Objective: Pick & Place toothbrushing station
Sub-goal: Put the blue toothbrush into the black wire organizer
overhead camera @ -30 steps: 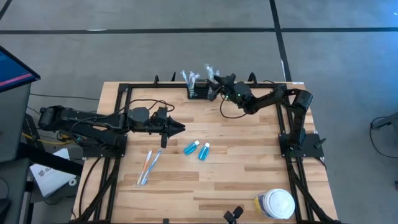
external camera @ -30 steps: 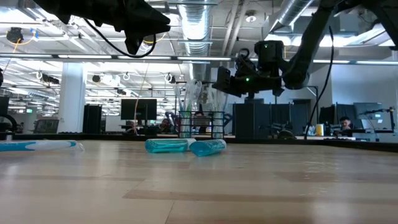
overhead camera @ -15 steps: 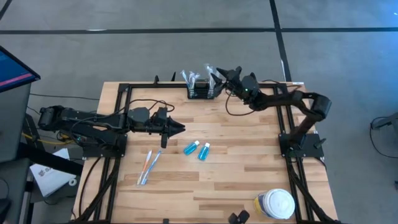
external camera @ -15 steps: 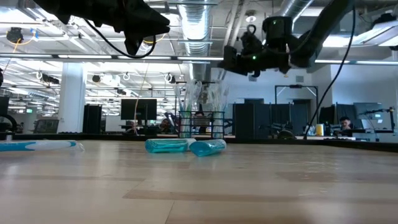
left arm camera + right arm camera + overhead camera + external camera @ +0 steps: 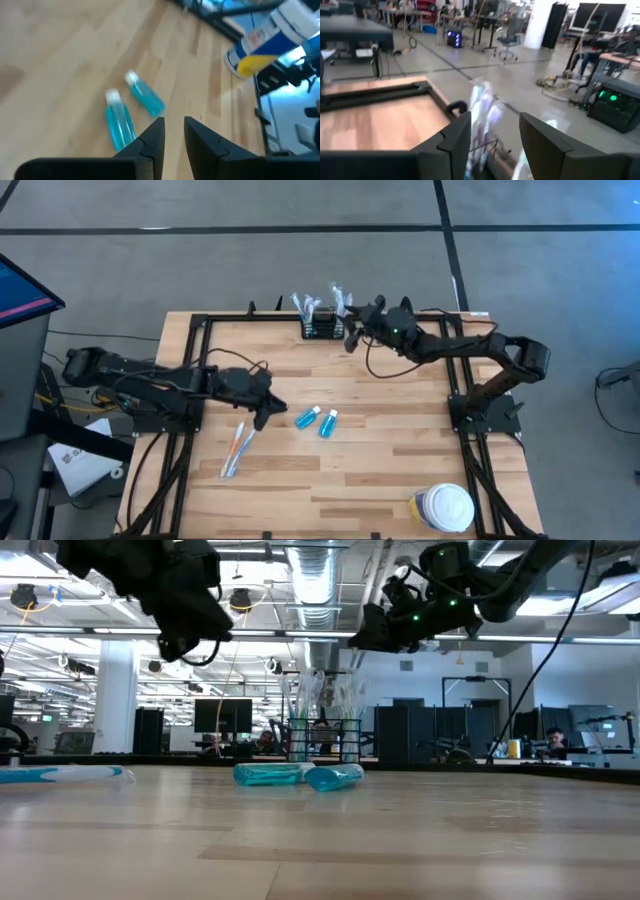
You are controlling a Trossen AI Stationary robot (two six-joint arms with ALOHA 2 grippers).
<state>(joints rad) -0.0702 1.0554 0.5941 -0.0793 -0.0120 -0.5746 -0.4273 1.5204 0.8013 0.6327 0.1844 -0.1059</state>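
near the bottles (image 5: 317,420), left arm (image 5: 262,394) lowered

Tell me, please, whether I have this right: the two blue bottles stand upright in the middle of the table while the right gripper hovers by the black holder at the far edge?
Not quite: the two blue bottles lie on their sides, as the high and low views show. The rest holds: the right gripper hovers by the black holder at the table's far edge.

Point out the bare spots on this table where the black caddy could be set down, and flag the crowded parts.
Bare wood lies between the blue bottles and the white-lidded jar, and right of the bottles toward the right arm's base. Crowded: the far edge, where the right hand hovers beside the black caddy, and around the toothbrushes under the left hand.
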